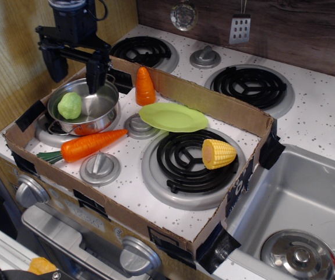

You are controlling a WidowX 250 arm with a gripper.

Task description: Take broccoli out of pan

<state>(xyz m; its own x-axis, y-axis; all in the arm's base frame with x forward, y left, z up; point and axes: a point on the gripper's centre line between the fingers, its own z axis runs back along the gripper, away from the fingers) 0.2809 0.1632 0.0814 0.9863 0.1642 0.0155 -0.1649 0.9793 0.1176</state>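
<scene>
The black pincer (pixel 76 65) hung wide open above the shiny pan (pixel 85 107). The little green broccoli (pixel 70 105) sat inside the pan, on its left side. A long carrot (pixel 87 146) lay just in front of the pan. A green plate (pixel 173 116) sat nearby.
</scene>
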